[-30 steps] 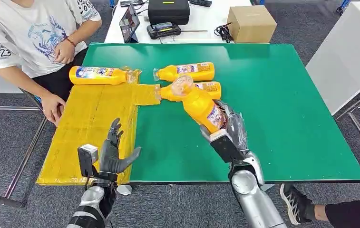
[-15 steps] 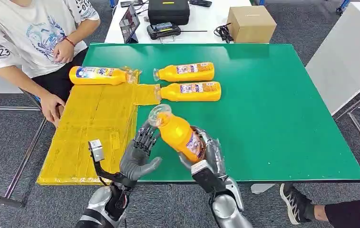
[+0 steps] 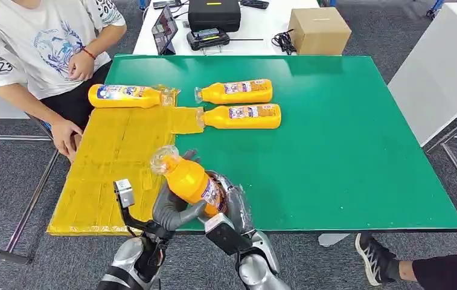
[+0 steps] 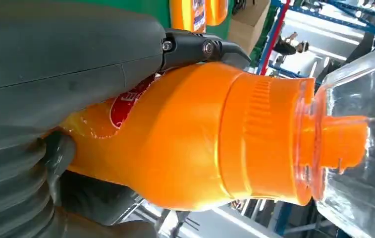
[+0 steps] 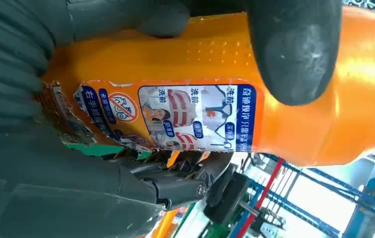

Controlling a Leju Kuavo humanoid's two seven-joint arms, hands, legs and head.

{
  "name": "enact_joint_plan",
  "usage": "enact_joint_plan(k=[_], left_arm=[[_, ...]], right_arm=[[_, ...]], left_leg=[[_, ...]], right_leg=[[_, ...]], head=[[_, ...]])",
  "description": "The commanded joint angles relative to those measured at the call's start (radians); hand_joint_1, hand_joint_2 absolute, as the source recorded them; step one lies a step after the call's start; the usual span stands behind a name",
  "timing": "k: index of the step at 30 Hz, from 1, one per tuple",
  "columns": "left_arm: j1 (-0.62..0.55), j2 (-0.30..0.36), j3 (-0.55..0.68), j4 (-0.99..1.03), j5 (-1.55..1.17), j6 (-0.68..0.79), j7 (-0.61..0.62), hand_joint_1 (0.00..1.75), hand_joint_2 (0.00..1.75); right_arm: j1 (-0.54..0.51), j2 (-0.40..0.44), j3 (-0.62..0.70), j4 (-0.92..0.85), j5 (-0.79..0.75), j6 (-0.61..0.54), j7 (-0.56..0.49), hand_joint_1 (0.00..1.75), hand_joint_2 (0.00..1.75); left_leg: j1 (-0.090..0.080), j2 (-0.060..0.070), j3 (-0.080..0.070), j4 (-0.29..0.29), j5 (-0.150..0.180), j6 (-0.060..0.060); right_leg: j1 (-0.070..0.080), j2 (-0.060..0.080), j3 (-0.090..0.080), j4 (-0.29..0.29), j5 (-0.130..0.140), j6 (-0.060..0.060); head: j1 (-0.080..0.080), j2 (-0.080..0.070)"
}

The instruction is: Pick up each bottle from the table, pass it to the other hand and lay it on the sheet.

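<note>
Bottle (image 3: 191, 180) label (image 5: 175, 116) legible beside right hand (image 3: 233, 205).

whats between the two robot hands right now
The orange plastic bottle with a clear cap: the right hand grips it and the left hand is open beside it above the table's near edge, as the head view shows.
</note>
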Motion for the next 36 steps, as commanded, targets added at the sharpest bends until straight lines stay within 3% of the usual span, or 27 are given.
enact_joint_plan(k=[1, 7, 8, 9, 28, 29, 30, 31, 32, 36], left_arm=[[-0.038, 0.028, -0.066, 0.057, -0.013, -0.001, 0.006, 0.0, 1.75], [-0.038, 0.015, -0.043, 0.034, -0.02, 0.016, -0.028, 0.05, 1.75], [-0.037, 0.015, -0.042, 0.027, -0.021, 0.017, -0.03, 1.55, 1.75], [-0.034, 0.013, -0.035, 0.016, -0.018, 0.017, -0.039, 1.75, 1.75], [-0.033, 0.007, -0.001, 0.008, -0.024, 0.049, -0.043, 1.75, 1.75], [-0.031, 0.006, 0.005, -0.003, -0.023, 0.055, -0.048, 1.75, 1.75], [-0.03, 0.005, 0.01, -0.009, -0.023, 0.061, -0.051, 1.75, 1.75], [-0.023, 0.005, 0.024, -0.036, -0.038, 0.096, -0.072, 1.75, 1.75], [-0.021, 0.006, 0.033, -0.053, -0.047, 0.115, -0.08, 1.75, 1.75], [-0.022, 0.009, 0.073, -0.109, -0.108, 0.218, -0.114, 1.75, 1.75]], right_arm=[[-0.072, 0.008, 0.121, 0.16, -0.004, 0.034, 0.005, 1.75, 1.75], [-0.097, 0.013, 0.18, 0.245, 0.004, 0.048, 0.016, 1.75, 1.75], [-0.096, 0.013, 0.181, 0.248, 0.003, 0.048, 0.016, 1.75, 1.75], [-0.1, 0.01, 0.189, 0.258, 0.009, 0.053, 0.022, 1.75, 1.75], [-0.096, 0.008, 0.181, 0.272, 0.017, 0.042, 0.031, 1.75, 1.75], [-0.09, 0.009, 0.174, 0.258, 0.017, 0.022, 0.026, 0.16, 1.75], [-0.085, 0.012, 0.166, 0.247, 0.012, 0.01, 0.024, 0.0, 1.75], [-0.065, 0.014, 0.147, 0.19, -0.008, -0.009, 0.012, 0.0, 1.75], [-0.052, 0.011, 0.139, 0.138, -0.015, -0.024, 0.009, 0.0, 0.0], [0.006, -0.033, 0.131, -0.13, -0.066, -0.074, 0.004, 0.0, 0.0]], left_leg=[[0.001, 0.002, 0.004, -0.001, -0.002, -0.001], [0.001, 0.002, 0.004, 0.0, -0.002, -0.002], [0.001, 0.002, 0.004, 0.0, -0.001, -0.001], [0.002, 0.003, 0.005, 0.0, -0.003, -0.002], [0.002, 0.001, 0.004, 0.0, -0.002, -0.002], [0.001, 0.001, 0.002, 0.0, -0.001, -0.001], [0.002, 0.001, 0.005, 0.0, -0.002, -0.002], [0.002, 0.001, 0.003, 0.0, -0.002, -0.001], [0.001, 0.001, 0.002, 0.0, -0.001, -0.001], [0.002, 0.001, 0.002, 0.002, -0.002, -0.002]], right_leg=[[0.001, 0.002, 0.004, -0.001, -0.001, -0.002], [0.002, 0.002, 0.003, -0.001, -0.001, -0.002], [0.001, 0.001, 0.003, -0.001, -0.001, -0.002], [0.002, 0.001, 0.005, -0.001, -0.002, -0.002], [0.002, -0.001, 0.004, -0.001, -0.002, -0.002], [0.001, -0.001, 0.002, -0.001, -0.001, -0.001], [0.002, -0.001, 0.005, -0.001, -0.002, -0.002], [0.002, -0.001, 0.003, 0.0, -0.002, -0.002], [0.001, 0.0, 0.001, 0.0, -0.001, -0.001], [0.002, 0.0, 0.002, 0.001, -0.002, -0.002]], head=[[0.0, 0.0], [0.0, 0.0], [0.0, 0.0], [0.0, 0.0], [0.0, 0.0], [0.0, 0.0], [0.0, 0.0], [0.0, 0.0], [0.0, 0.0], [0.0, 0.0]])
